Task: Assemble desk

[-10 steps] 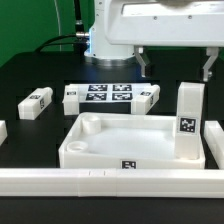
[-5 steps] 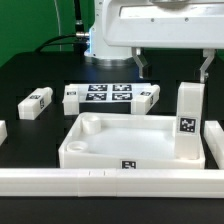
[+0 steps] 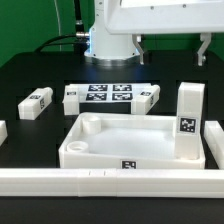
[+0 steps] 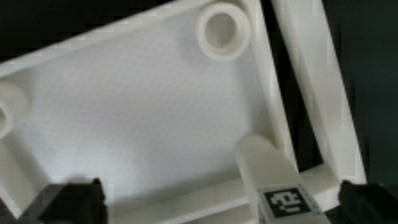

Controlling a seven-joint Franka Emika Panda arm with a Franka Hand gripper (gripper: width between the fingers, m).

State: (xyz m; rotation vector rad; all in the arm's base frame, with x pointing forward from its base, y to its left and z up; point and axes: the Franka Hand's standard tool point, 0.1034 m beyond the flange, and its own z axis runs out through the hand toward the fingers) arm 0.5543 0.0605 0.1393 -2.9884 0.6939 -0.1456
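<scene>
The desk's white tray-like tabletop [image 3: 120,140] lies rim up in the middle of the table, with a round socket [image 3: 88,126] in its corner toward the exterior view's left. One white block leg [image 3: 187,122] stands upright in its corner toward the exterior view's right, tag facing the camera. My gripper [image 3: 171,56] hangs open well above that leg, touching nothing. In the wrist view the tabletop [image 4: 143,110], a corner socket [image 4: 222,28] and the standing leg [image 4: 276,185] show below my open gripper [image 4: 214,205]. The leg lies nearer one dark fingertip [image 4: 365,200].
The marker board [image 3: 108,95] lies behind the tabletop, with a white block [image 3: 69,99] and another [image 3: 150,96] at its ends. Another leg [image 3: 35,102] lies at the exterior view's left. A long white rail [image 3: 110,180] runs along the front edge.
The gripper has risen a little, moving sideways above the standing leg, its jaws staying open. The parts on the table have not moved.
</scene>
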